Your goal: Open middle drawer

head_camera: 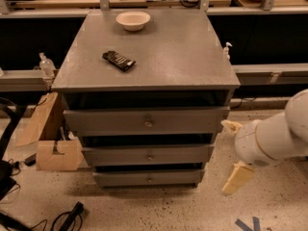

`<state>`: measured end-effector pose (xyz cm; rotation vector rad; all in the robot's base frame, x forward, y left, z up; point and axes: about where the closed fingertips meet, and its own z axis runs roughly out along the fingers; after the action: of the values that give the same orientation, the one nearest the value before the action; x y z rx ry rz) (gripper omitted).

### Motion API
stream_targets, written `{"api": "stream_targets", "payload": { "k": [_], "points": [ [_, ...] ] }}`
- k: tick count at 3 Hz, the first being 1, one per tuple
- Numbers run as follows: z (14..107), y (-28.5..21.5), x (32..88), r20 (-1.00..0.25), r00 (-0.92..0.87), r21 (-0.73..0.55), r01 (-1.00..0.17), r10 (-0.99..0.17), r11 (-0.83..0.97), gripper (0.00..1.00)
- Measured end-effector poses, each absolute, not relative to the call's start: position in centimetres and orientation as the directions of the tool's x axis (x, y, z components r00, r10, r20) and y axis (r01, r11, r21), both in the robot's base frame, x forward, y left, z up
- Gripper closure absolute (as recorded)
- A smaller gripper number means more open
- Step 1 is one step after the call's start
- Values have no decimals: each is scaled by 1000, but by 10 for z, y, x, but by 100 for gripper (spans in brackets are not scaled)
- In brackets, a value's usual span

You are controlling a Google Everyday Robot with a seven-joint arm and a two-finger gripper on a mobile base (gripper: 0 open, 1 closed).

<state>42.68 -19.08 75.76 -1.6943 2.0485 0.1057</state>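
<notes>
The grey cabinet has three drawers stacked in its front. The middle drawer is the second one, flat-fronted with a small round metal knob at its centre, and it looks closed. My gripper is at the right of the cabinet, level with the middle drawer and just off its right end. Its two cream fingers are spread apart and hold nothing. It touches no drawer.
The taller top drawer and the bottom drawer sit above and below. A white bowl and a dark flat packet lie on the cabinet top. A cardboard box and cables are on the floor at left.
</notes>
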Motion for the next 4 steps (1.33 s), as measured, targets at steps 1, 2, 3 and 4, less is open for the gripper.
{"api": "stream_targets", "payload": {
  "k": [1,2,3,4],
  "points": [
    [713,-189,474,-428,-116,-302,-917,-896,262,0],
    [716,-191,498,-444,-107,-372,-881,-889,292,0],
    [717,-190,497,-444,-106,-372,-882,-890,291,0],
    [703,-188,498,-447,-110,-356,-888,-888,289,0]
  ]
}}
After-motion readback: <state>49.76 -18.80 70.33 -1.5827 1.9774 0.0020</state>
